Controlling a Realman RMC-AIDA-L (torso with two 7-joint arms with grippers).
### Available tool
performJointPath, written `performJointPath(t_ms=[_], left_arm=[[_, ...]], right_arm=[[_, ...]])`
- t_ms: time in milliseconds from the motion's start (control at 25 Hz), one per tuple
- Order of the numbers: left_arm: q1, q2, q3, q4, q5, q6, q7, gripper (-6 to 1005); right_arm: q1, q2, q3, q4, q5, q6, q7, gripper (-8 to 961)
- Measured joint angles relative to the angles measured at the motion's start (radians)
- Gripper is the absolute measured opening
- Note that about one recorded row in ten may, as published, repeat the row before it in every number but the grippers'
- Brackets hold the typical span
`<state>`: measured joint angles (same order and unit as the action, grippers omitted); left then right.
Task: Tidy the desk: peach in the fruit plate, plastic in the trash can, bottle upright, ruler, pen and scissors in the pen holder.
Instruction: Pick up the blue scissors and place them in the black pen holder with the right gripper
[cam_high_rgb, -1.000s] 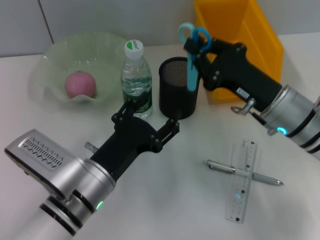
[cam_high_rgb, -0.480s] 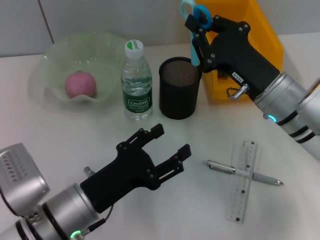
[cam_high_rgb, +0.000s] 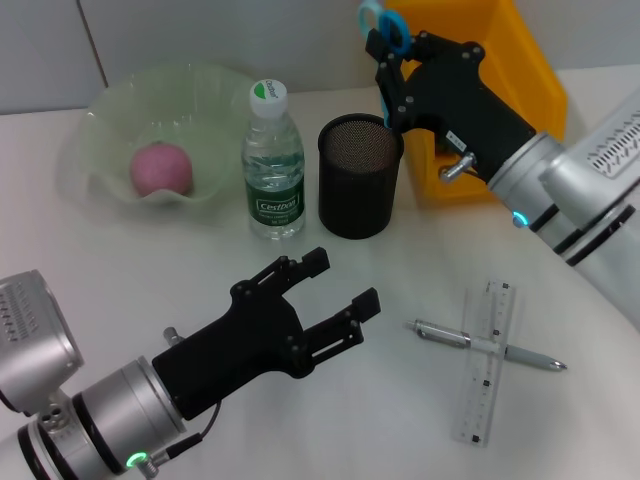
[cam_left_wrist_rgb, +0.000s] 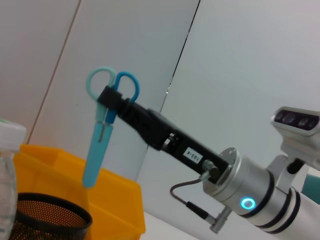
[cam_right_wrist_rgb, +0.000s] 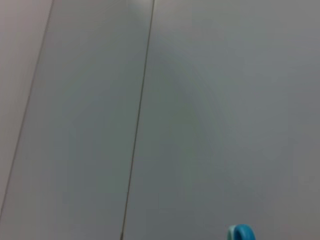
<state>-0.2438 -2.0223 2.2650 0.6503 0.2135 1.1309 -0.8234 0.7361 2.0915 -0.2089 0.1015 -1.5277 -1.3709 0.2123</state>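
My right gripper (cam_high_rgb: 388, 52) is shut on the blue scissors (cam_high_rgb: 386, 24) and holds them in the air above the black mesh pen holder (cam_high_rgb: 358, 192). In the left wrist view the scissors (cam_left_wrist_rgb: 101, 142) hang point down over the holder's rim (cam_left_wrist_rgb: 47, 216), apart from it. My left gripper (cam_high_rgb: 345, 280) is open and empty, low over the table in front of the upright bottle (cam_high_rgb: 273, 165). The peach (cam_high_rgb: 160, 168) lies in the green glass fruit plate (cam_high_rgb: 100, 112). The pen (cam_high_rgb: 490, 346) lies across the clear ruler (cam_high_rgb: 483, 368) at the front right. Plastic is in view.
The yellow trash can (cam_high_rgb: 505, 75) stands behind and to the right of the pen holder, under my right arm. The bottle stands close beside the holder's left. Bare white table lies between my left gripper and the pen.
My right gripper has moved the scissors at about the same height above the pen holder. My left arm has drawn back from the bottle toward the front of the table, its gripper staying open.
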Motion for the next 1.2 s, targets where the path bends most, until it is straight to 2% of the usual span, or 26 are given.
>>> performJointPath(t_ms=[440,1200], left_arm=[[-0.009,-0.006,-0.026,-0.004,0.011,0.006,0.003,813],[-0.001,-0.009,-0.041,-0.002,0.014,0.016,0.006,812]], right_arm=[[0.048,0.001,0.000,0.018,0.000,0.193,0.030,81],[0.042,-0.004,-0.013,0.015,-0.055,0.266,0.155,192]])
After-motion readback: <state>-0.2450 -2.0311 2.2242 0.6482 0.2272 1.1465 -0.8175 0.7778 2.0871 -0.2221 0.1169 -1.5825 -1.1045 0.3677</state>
